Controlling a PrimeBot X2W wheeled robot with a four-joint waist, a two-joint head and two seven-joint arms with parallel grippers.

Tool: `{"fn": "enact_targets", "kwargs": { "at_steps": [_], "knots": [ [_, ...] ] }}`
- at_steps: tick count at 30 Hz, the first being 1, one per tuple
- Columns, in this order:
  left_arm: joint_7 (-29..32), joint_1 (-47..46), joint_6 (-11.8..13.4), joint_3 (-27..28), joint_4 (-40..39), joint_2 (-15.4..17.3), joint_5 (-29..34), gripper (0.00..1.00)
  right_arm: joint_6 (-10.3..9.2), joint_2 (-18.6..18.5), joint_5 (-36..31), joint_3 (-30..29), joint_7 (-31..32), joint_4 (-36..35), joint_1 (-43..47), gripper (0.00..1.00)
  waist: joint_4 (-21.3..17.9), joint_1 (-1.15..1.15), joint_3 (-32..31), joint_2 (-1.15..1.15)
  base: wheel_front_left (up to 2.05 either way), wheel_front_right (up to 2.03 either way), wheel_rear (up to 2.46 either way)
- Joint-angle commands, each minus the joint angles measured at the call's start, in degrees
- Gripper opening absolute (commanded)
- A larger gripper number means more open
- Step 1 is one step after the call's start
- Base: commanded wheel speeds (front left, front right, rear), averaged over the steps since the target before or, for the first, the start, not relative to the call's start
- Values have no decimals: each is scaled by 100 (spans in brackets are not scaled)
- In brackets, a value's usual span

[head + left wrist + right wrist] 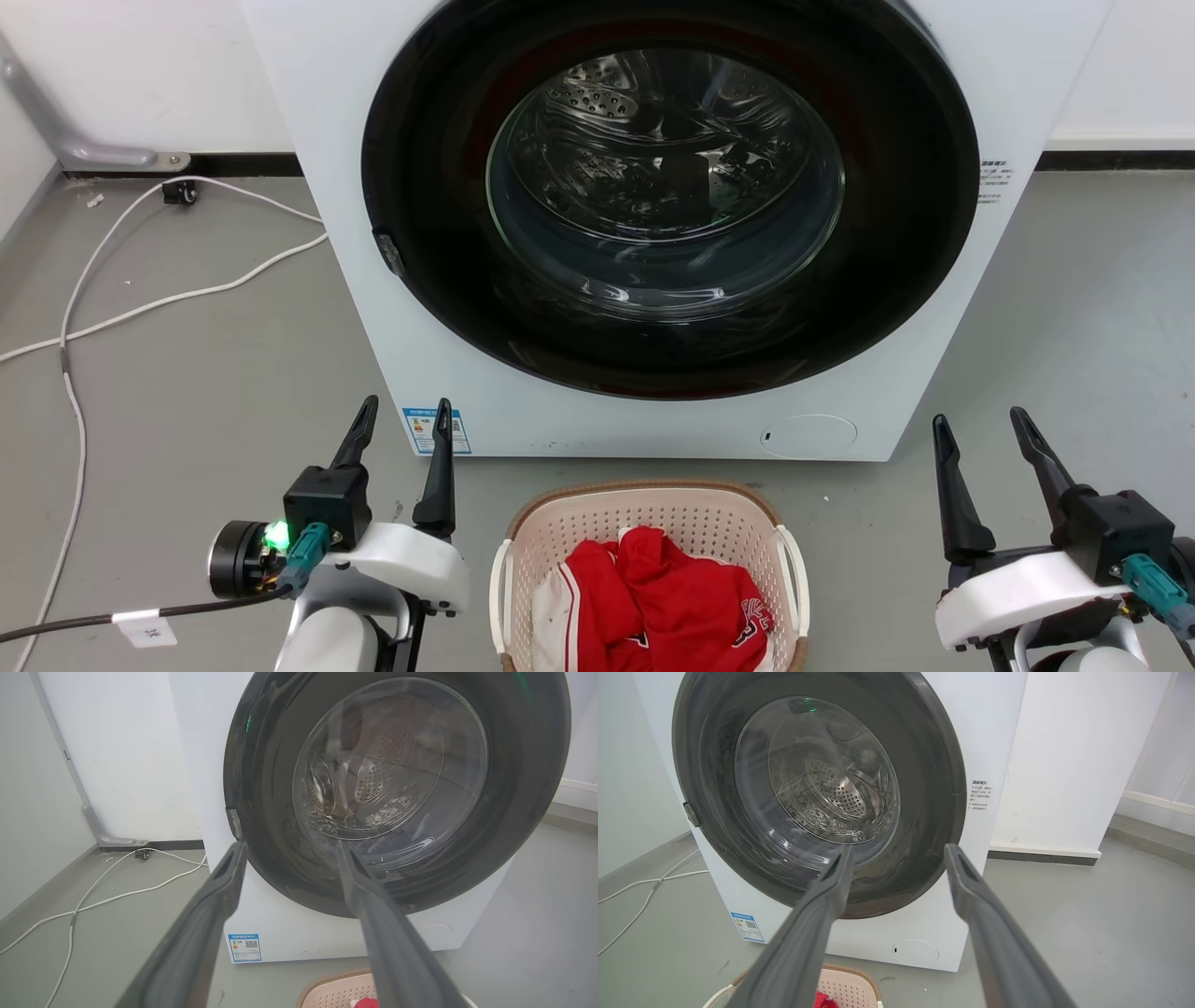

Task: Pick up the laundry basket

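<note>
Nothing legible — sticker (436,431) on washer (317,140) too small; side print (992,182) too.

Open floor (205,373) lies left and right of the laundry basket (653,518), lower centre; washer (653,429) blocks above; cable (63,359) crosses far left

The washer (667,215) is standing at the back edge of the floor (187,392), by the wall. The laundry basket (644,488) is sitting on the floor just before it, with clothes (672,597) lying inside. The left gripper (408,401) is hanging left of the basket, the right gripper (977,415) farther off on its right. A cable (168,301) is trailing over the floor's left side toward the back-left corner.
</note>
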Motion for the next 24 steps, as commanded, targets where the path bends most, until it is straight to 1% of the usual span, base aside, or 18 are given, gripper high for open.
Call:
{"fn": "enact_targets", "kwargs": {
  "at_steps": [1,12,24],
  "knots": [
    [-45,-75,11,-10,10,2,105,100,-2,-2,-73,0,-46,-50,53,100,1,0,-2,0,0,0,0],
    [-153,-64,-55,59,80,-65,367,100,-2,0,-387,-38,-160,-69,79,100,3,0,-9,0,0,0,0],
    [-160,0,-125,190,75,-142,306,100,-2,0,-255,-99,-219,7,44,100,3,0,10,0,0,0,0]
  ]
}}
